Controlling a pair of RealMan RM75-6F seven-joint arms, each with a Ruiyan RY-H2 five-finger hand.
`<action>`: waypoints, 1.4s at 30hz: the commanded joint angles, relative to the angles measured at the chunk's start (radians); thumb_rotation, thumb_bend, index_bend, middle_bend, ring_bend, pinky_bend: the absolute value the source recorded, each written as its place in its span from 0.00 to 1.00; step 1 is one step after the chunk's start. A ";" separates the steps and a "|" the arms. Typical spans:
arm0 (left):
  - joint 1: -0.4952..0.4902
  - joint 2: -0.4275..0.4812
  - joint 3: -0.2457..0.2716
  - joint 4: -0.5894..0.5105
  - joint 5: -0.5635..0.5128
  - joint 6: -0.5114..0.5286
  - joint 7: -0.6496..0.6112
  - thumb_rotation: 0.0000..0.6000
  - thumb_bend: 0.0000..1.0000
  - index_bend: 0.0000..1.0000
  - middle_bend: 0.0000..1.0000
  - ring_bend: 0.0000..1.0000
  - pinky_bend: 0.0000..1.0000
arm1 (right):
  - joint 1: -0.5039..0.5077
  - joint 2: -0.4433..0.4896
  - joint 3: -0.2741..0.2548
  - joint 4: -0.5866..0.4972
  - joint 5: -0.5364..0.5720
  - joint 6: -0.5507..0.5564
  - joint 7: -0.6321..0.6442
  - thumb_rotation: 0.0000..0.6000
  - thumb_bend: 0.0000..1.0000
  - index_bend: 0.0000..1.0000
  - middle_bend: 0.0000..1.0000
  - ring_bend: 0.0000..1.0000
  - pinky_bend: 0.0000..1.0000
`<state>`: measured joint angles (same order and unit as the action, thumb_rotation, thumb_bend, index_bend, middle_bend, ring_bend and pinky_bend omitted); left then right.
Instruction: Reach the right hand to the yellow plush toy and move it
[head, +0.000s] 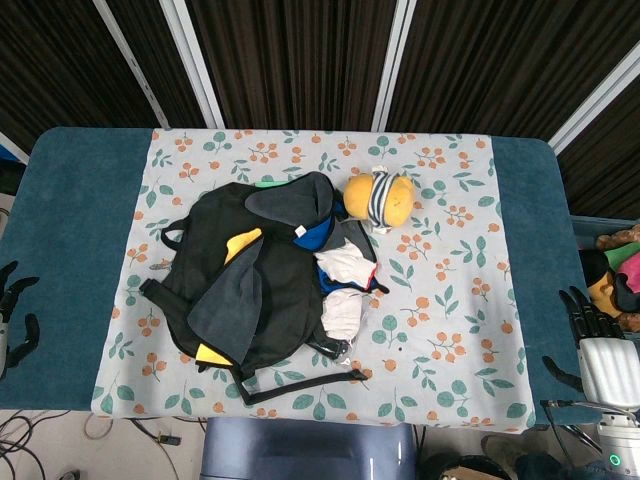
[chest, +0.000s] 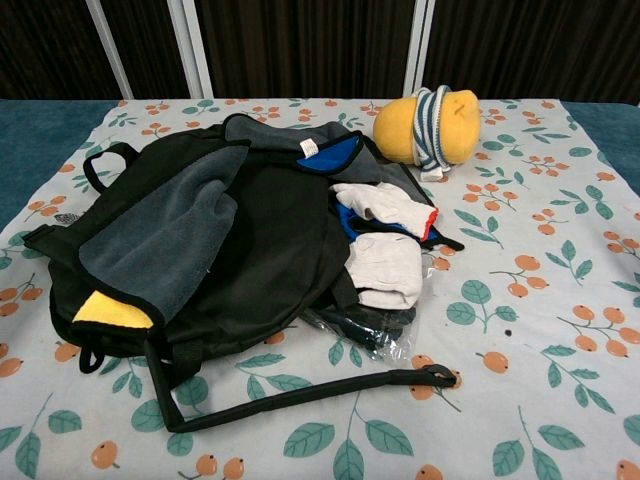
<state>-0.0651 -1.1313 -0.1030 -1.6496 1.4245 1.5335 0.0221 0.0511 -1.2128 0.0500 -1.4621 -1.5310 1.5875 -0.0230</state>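
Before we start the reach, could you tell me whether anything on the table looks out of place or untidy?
Yes: the black backpack lies flat and open, with white cloths and a clear plastic bag spilling out of its right side. Its strap trails loose across the tablecloth. The yellow plush toy lies beside the backpack's upper right corner.

The yellow plush toy (head: 380, 198) is orange-yellow, wrapped in a navy-and-white striped band. At its 8 o'clock, the backpack (head: 250, 280) is black with grey panels, yellow patches and blue lining, and white cloths (head: 343, 290) spill from it. The tablecloth (head: 440, 300) is pale with orange berries and green leaves. The table (head: 70, 250) is teal.
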 joint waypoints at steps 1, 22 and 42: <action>0.000 0.000 0.001 0.001 0.001 0.000 0.003 1.00 0.59 0.23 0.07 0.12 0.02 | 0.000 0.003 0.003 0.002 0.004 -0.005 0.013 1.00 0.22 0.00 0.06 0.17 0.23; 0.005 -0.001 0.003 -0.002 0.003 0.008 0.000 1.00 0.59 0.23 0.07 0.12 0.02 | 0.003 0.004 0.007 0.018 0.007 -0.039 0.063 1.00 0.21 0.00 0.06 0.16 0.22; 0.003 0.002 -0.006 -0.014 -0.024 -0.008 -0.017 1.00 0.59 0.23 0.07 0.12 0.02 | 0.366 0.121 0.253 -0.207 0.253 -0.465 -0.161 1.00 0.20 0.00 0.02 0.12 0.20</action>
<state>-0.0619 -1.1300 -0.1080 -1.6632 1.4009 1.5258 0.0061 0.3658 -1.1126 0.2583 -1.6286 -1.3285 1.1733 -0.1367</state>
